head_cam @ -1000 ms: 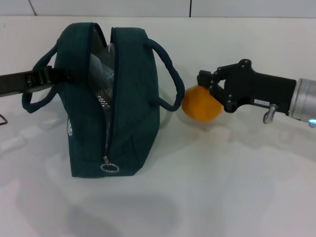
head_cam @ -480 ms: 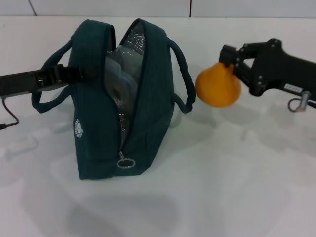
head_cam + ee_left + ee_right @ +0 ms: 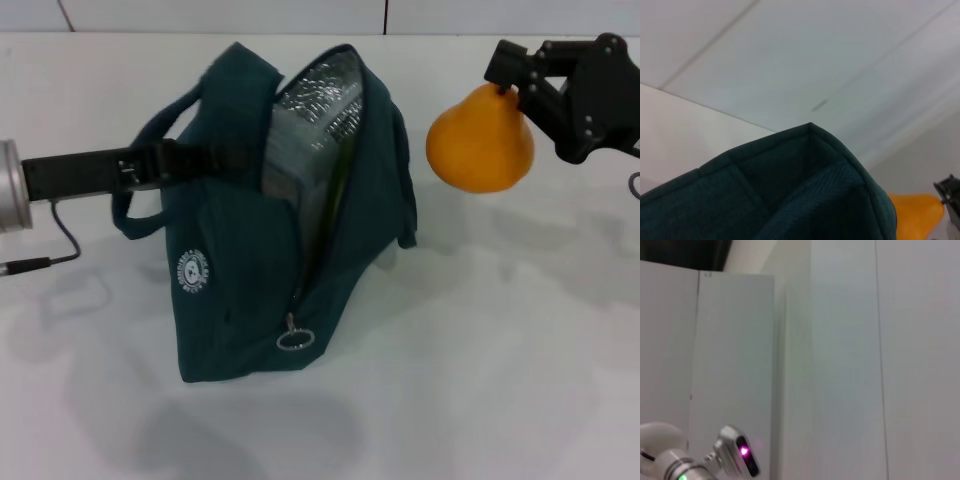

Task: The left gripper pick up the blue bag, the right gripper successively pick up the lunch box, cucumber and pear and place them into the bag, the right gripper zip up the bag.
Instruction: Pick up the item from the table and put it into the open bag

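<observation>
White surface: left tool (image 3: pixel 185 160) clamped on soft blue bag (image 3: pixel 250 300) side, right tool (image 3: pixel 520 85) pinching smooth, slippery pear (image 3: pixel 480 145) at neck.

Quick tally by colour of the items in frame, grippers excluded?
Dark teal: 1, the fabric tote bag, open, held by the left gripper.
Orange-yellow: 1, the round pear, held in the air by the right gripper.
Clear plastic: 1, the lunch box inside the bag.
Green: 1, the cucumber inside the bag.
Total: 4
</observation>
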Action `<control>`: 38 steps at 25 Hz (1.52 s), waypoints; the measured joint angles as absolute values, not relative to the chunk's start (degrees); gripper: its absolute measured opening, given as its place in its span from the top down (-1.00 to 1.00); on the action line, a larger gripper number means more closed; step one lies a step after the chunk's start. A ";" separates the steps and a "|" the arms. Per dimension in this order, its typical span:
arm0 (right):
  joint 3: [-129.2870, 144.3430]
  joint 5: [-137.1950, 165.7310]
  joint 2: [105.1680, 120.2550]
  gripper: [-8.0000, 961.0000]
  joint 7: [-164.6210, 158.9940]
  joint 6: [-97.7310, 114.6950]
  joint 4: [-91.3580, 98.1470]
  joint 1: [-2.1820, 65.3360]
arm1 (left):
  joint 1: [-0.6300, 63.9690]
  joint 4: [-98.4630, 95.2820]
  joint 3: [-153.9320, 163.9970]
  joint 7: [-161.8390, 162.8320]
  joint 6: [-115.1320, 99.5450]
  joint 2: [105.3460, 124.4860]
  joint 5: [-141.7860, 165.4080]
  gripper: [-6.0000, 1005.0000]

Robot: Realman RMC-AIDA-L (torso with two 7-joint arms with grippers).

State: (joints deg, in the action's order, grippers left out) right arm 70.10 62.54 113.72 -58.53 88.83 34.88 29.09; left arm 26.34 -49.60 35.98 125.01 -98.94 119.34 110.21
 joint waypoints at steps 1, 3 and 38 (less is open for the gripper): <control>70.10 62.42 113.70 0.91 -58.87 89.29 35.39 29.09 | 26.36 -49.58 37.04 125.04 -98.96 119.36 109.64 0.90; 70.07 62.31 113.69 0.91 -59.54 89.80 36.63 29.09 | 26.37 -49.55 39.26 125.10 -98.97 119.36 108.34 0.90; 75.31 64.52 115.36 0.89 -60.38 92.51 32.82 35.55 | 28.56 -47.72 48.42 125.33 -94.59 119.37 102.09 0.90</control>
State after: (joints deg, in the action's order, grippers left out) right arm 75.31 64.52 115.36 -60.38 92.51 32.82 35.55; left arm 28.56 -47.72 48.42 125.33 -94.59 119.37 102.09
